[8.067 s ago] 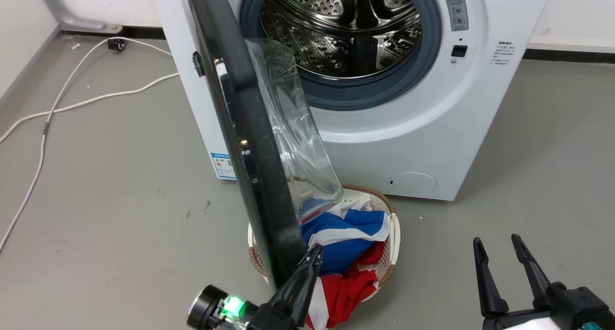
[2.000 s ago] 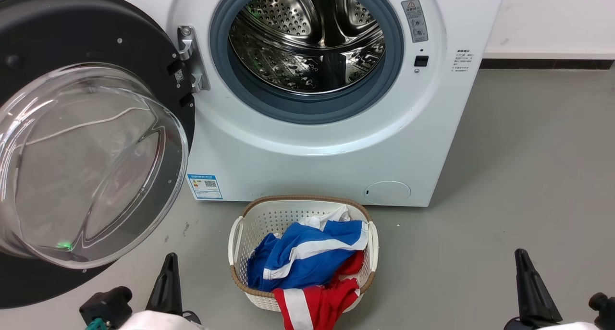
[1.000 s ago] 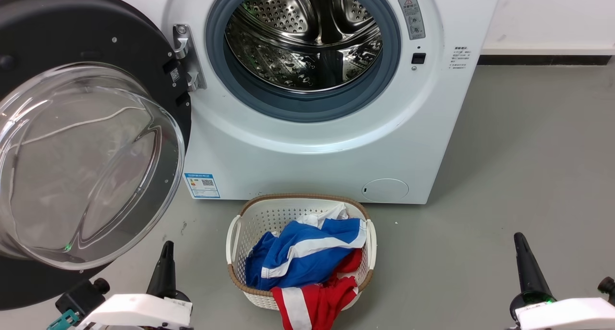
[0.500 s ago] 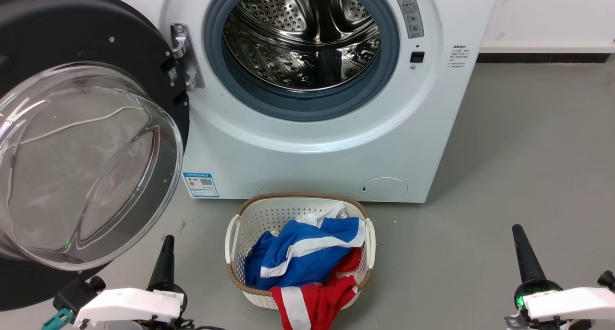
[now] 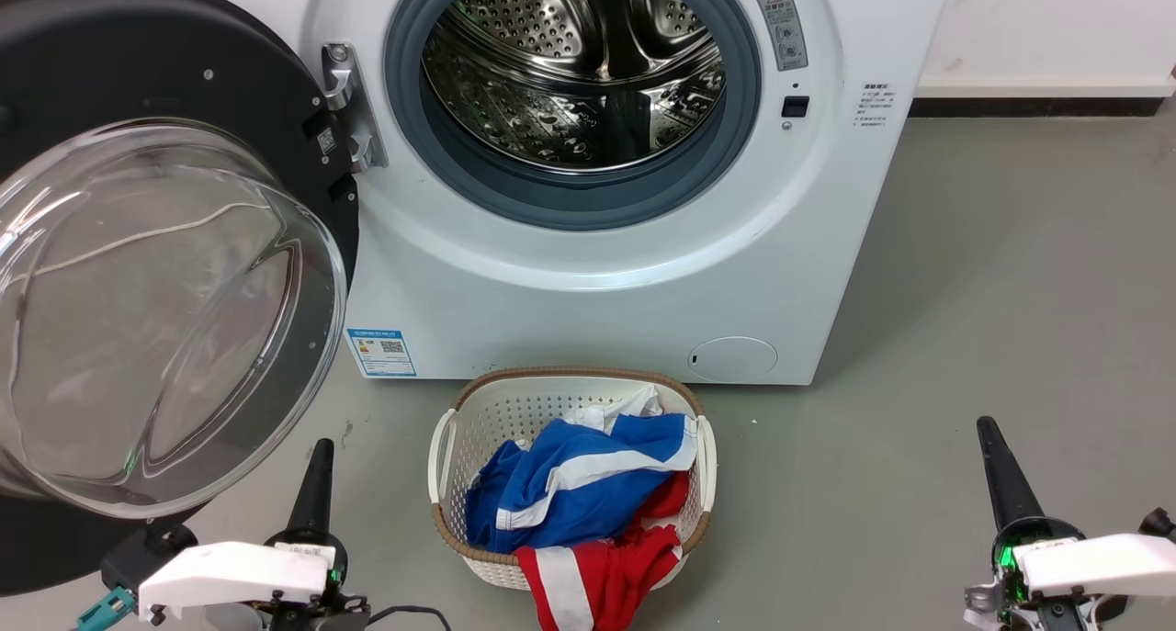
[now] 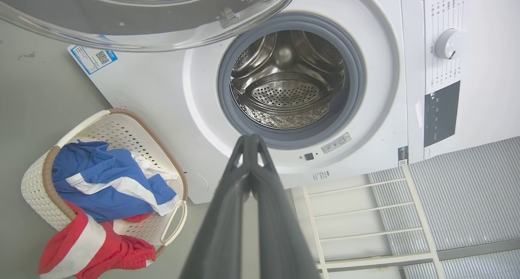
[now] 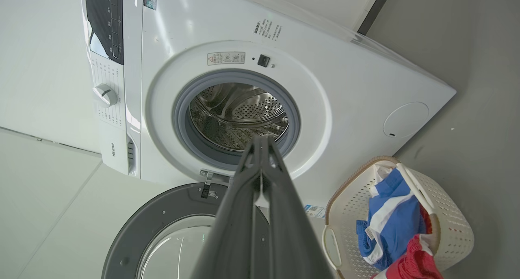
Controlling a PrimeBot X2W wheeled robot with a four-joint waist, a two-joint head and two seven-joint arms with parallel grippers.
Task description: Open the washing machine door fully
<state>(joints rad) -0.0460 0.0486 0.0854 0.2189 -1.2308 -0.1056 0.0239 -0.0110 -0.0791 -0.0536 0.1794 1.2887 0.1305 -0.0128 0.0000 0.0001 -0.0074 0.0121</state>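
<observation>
The washing machine door (image 5: 138, 80), a big black disc with a bulging clear glass bowl (image 5: 156, 319), stands swung wide to the left of the white machine (image 5: 588, 282); its hinge (image 5: 342, 107) sits beside the grey-ringed steel drum (image 5: 574, 71). The door also shows in the left wrist view (image 6: 142, 15) and the right wrist view (image 7: 162, 230). My left gripper (image 5: 319, 461) is low at the left, just right of the door's lower edge, apart from it, shut and empty (image 6: 251, 140). My right gripper (image 5: 990, 436) is low at the right, shut and empty (image 7: 262, 141).
A white basket (image 5: 450, 447) with blue, white and red clothes (image 5: 579, 493) stands on the grey floor in front of the machine, between my grippers. A round white service cap (image 5: 733, 358) is low on the machine's front. A white rack (image 6: 357, 222) stands beside the machine.
The door has swung from half open, edge-on over the basket with my left gripper at its lower edge, to wide open at the left. Both grippers have since crept slightly up the head view.
</observation>
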